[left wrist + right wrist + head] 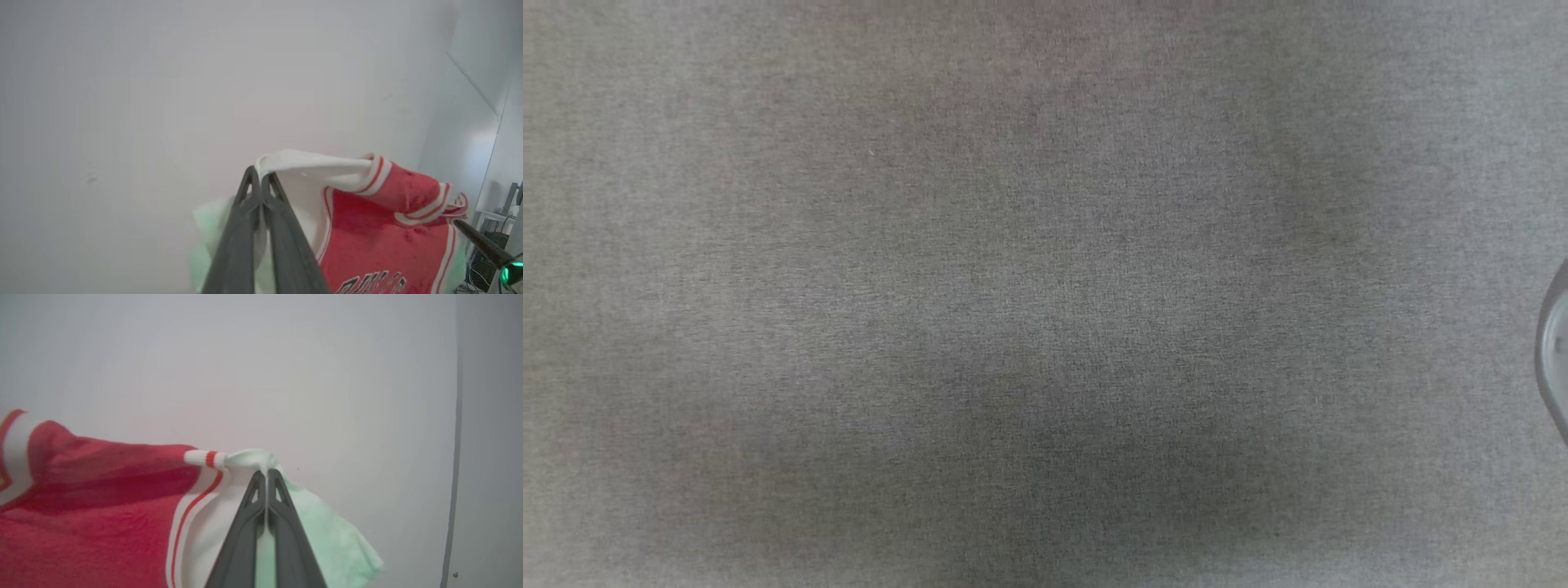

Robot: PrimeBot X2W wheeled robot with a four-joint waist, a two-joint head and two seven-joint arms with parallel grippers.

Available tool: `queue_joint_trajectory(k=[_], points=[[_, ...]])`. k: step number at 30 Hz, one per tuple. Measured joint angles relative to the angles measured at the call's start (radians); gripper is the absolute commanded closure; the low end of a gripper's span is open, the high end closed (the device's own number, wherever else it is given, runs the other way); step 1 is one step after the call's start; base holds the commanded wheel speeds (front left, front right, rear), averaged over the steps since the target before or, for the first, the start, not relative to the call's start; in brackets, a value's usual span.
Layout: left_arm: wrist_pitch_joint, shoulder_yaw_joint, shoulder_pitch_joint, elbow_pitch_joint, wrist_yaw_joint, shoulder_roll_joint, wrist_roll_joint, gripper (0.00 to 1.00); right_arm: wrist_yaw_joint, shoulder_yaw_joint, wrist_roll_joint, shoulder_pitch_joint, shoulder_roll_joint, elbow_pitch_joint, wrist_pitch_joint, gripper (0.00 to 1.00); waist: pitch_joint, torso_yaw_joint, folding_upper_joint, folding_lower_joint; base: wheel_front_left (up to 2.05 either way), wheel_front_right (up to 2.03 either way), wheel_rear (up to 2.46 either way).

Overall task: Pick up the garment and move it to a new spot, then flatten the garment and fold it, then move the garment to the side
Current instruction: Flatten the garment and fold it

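The garment (pixel 380 228) is a red jersey with white panels, red-white striped trim and black-white lettering at its lower edge. It hangs stretched in the air in front of a white wall. In the left wrist view, my left gripper (pixel 259 173) is shut on a white corner of it. In the right wrist view, my right gripper (pixel 266 473) is shut on the other white corner, and the garment (pixel 102 506) spreads away to the left. A dark finger with a green light (pixel 480 241) of the other arm meets the garment's far corner in the left wrist view.
The head view looks down on a grey cloth-covered surface (pixel 1045 294), with a pale grey rounded part (pixel 1556 351) at its right edge. A white desk with cables (pixel 494 216) stands far off. A wall corner line (pixel 455 457) runs down the right.
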Motion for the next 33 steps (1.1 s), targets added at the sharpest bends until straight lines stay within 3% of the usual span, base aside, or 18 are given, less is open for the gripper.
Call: queue_joint_trajectory(k=[4,8,14,19,25,33], points=[[-0.001,-0.042,0.126,-0.044,0.000,0.013,-0.004,1.00,0.000,0.015,-0.043,0.039,-0.002,0.077,-0.021,1.00,-0.025,0.004,0.0000,-0.0001,0.00,0.00,0.00],[-0.001,-0.054,0.328,-0.126,0.000,0.040,-0.025,1.00,0.000,0.068,-0.045,0.183,-0.002,0.112,-0.023,1.00,-0.050,0.003,0.0000,0.0000,0.00,0.00,0.00],[-0.001,-0.073,0.706,-0.288,0.000,0.048,-0.093,1.00,0.000,0.182,0.019,0.504,-0.003,0.036,0.048,1.00,-0.089,0.004,0.0000,0.0000,0.00,0.00,0.00],[-0.001,-0.074,0.961,-0.390,0.000,0.052,-0.121,1.00,0.000,0.220,0.091,0.840,-0.005,-0.151,0.174,1.00,-0.125,0.012,0.0000,0.0000,0.00,0.00,0.00],[-0.001,-0.045,1.170,-0.444,0.000,0.049,-0.114,1.00,0.000,0.219,0.164,1.195,-0.027,-0.477,0.346,1.00,-0.168,0.028,0.0000,0.0000,0.00,0.00,0.00],[-0.001,0.003,1.395,-0.544,0.000,0.125,-0.048,1.00,0.000,0.188,0.224,1.567,-0.032,-0.830,0.561,1.00,-0.192,0.048,0.0001,0.0000,0.00,0.00,0.00]])
